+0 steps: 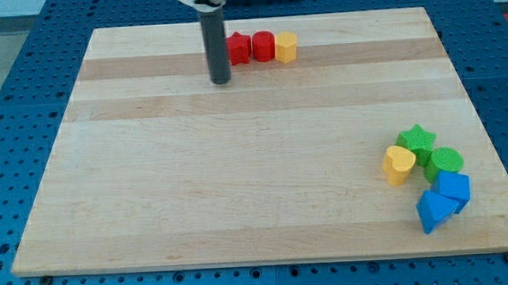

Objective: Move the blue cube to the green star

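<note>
Toward the view's upper left, my tip (pixel 221 80), the lower end of a straight dark rod, is resting on a pale wooden board (pixel 238 177) made of long planks and lying on a blue perforated table (pixel 20 101). The arm carries no fingers at all, only this rod, so nothing is being spread, pressed together or pinched.

Just to the right of the rod, near the board's top edge, three small blocks are sitting in a row: a red block (pixel 238 49) whose shape is partly hidden behind the rod, a red cylinder-like block (pixel 263 47) touching it, and a yellow block (pixel 286 47), roughly hexagonal, closing the row.

Far across at the view's lower right, well apart from my tip, five blocks are clustering together. A yellow heart-shaped block (pixel 398 164) is lying furthest left, touching the green star (pixel 417 141) above and beside it. A green round block (pixel 445 163) is sitting just right of the star. Below that, the blue cube (pixel 453 189) is lying near the star but separated from it by the green round block. A blue wedge-like block (pixel 433 211) is pressing against the cube's lower left.
</note>
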{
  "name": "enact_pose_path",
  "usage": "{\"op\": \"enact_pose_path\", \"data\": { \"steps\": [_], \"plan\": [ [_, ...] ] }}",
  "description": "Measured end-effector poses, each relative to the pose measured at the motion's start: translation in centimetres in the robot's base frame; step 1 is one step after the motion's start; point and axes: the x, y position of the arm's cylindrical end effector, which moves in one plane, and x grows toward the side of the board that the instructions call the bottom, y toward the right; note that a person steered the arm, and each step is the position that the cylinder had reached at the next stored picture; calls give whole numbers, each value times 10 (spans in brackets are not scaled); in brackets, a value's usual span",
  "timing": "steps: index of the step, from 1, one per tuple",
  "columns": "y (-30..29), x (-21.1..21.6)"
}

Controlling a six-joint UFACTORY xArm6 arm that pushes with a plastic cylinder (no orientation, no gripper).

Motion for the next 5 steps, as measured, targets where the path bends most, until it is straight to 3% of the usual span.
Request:
{"op": "enact_pose_path", "data": {
  "steps": [1, 2, 3, 5],
  "plan": [
    [-36, -19],
    [-42, -67],
    [-27, -88],
    [33, -88]
  ]
}}
